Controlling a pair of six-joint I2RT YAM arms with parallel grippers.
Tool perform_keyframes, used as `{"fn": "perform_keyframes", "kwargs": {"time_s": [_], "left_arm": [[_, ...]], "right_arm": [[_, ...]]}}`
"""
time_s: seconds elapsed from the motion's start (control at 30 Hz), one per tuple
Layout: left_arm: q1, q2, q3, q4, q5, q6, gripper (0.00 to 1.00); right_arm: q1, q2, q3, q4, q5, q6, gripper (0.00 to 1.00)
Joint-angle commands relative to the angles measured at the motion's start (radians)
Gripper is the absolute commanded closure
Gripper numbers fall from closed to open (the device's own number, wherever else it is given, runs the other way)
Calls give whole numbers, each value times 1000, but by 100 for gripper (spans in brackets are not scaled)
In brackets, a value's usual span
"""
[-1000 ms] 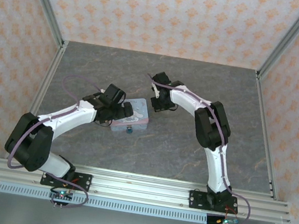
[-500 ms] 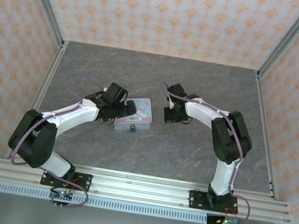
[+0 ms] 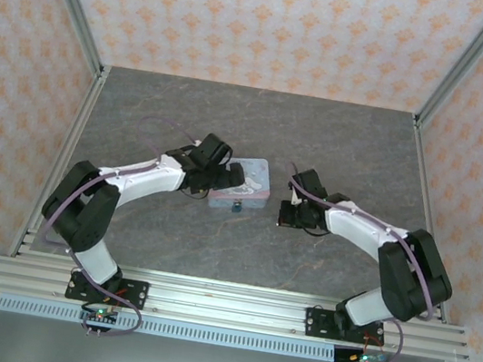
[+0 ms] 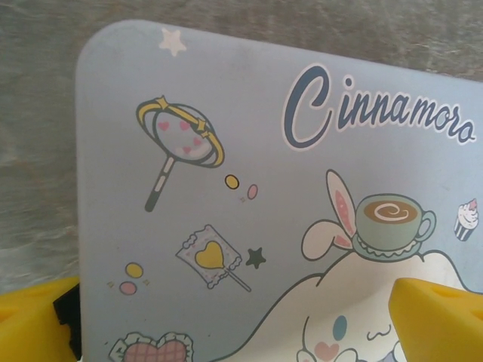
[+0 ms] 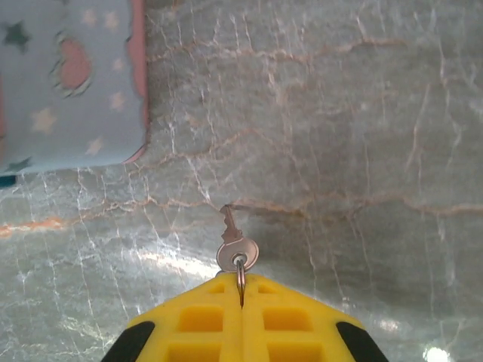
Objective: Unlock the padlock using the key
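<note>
Looked down on a grey, marble-veined tabletop (image 3: 260, 120), spread beneath the jaws and far beyond them. Found it closed in, beyond the jaws and to either side, by cream wallpapered panels with orange floral motifs (image 3: 267, 20), edged by silver aluminium posts (image 3: 72, 0). Noted a slotted silver aluminium rail (image 3: 223, 299) behind the jaws, and pale glare on the stone near them.

The left arm (image 3: 135, 183) and right arm (image 3: 364, 230) are white tubular links between bulky black joint housings, each on a black base plate (image 3: 105, 290), with a thin purple cable (image 3: 49, 215) alongside. The left end effector (image 4: 234, 317) and right end effector (image 5: 241, 280) have bright yellow plastic fingers (image 5: 204, 324), the right ones moulded with square recesses.
</note>
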Motion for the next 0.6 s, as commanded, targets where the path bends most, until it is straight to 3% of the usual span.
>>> {"fn": "perform_keyframes", "kwargs": {"time_s": [0.0,0.43,0.57], "left_arm": [[-13,22,53,12,5,-20,0],[28,-117,-9,-109,-101,14,0],[15,-204,-66,-95,-57,-38,0]], "right_arm": [[3,-45,-49,63,-19,52,100],[3,4,-117,154,-89,88,100],[3,-34,-133,157,-103,93,100]]}}
